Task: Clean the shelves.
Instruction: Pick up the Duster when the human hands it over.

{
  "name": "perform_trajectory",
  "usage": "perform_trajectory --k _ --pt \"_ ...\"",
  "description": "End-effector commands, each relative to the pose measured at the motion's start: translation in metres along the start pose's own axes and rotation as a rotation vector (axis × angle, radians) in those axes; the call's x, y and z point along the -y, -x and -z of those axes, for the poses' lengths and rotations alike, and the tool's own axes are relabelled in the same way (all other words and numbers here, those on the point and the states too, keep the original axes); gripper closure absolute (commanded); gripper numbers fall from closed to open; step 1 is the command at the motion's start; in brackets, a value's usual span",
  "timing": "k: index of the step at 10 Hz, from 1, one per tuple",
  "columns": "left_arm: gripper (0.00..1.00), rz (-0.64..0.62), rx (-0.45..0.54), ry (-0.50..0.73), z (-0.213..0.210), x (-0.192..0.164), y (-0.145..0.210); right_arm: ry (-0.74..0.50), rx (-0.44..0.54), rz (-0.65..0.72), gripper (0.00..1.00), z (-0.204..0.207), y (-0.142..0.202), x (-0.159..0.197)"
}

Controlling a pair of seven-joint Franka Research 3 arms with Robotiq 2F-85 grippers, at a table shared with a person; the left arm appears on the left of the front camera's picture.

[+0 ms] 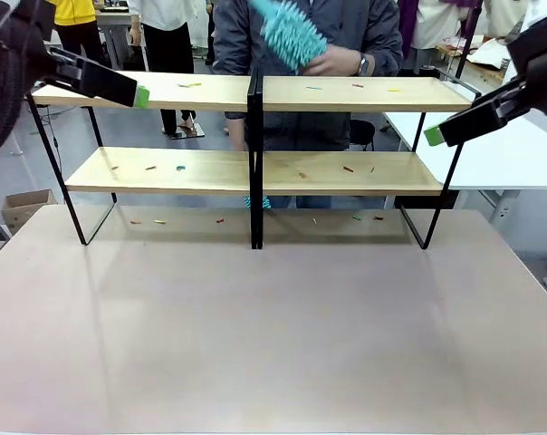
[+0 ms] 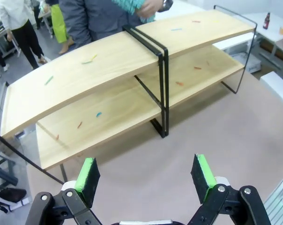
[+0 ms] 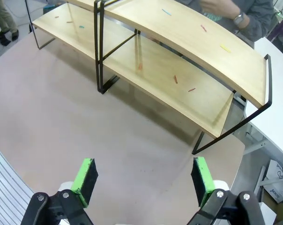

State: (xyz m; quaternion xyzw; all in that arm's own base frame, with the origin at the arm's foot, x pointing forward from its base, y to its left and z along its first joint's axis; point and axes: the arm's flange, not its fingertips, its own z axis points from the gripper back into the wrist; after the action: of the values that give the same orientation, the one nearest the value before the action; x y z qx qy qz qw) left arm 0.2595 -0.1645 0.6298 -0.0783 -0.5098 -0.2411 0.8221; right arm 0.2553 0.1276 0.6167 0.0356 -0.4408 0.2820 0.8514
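The shelves (image 1: 210, 172) stand at the far side of the counter (image 1: 273, 326). They look stiff but likely light, so steady them by the frame (image 1: 254, 163). Your left pincer (image 2: 148, 176) and right pincer (image 3: 144, 176) gape wide, empty.

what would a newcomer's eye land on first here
The wide two-tier wooden shelves stand on the beige-pink tabletop, both boards sprinkled with small coloured scraps. Behind them a person's hand holds a teal duster raised above the top board. The robot's left hand and right hand hang open near the shelves' two ends, touching nothing.
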Motion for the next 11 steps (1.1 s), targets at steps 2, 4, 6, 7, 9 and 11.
perform_trajectory --k 2,4,6,7,9,11 --pt "0.00 -0.050 -0.024 -0.065 -0.009 0.006 0.202 -0.015 0.039 0.024 0.00 0.035 0.128 -0.026" --pt "0.00 -0.018 -0.030 -0.032 0.009 -0.004 0.004 -0.012 0.037 0.022 0.00 0.035 0.127 -0.026" --pt "0.00 -0.018 -0.030 -0.032 0.009 -0.004 0.004 -0.020 0.065 0.009 0.00 0.029 0.124 -0.031" --pt "0.00 -0.018 -0.030 -0.032 0.009 -0.004 0.004 -0.014 0.092 0.014 0.00 0.023 0.122 -0.036" --pt "0.00 -0.018 -0.030 -0.032 0.009 -0.004 0.004 0.007 0.115 0.085 0.00 0.007 0.119 -0.046" --pt "0.00 -0.018 -0.030 -0.032 0.009 -0.004 0.004 0.001 0.139 0.102 0.00 -0.007 0.118 -0.059"
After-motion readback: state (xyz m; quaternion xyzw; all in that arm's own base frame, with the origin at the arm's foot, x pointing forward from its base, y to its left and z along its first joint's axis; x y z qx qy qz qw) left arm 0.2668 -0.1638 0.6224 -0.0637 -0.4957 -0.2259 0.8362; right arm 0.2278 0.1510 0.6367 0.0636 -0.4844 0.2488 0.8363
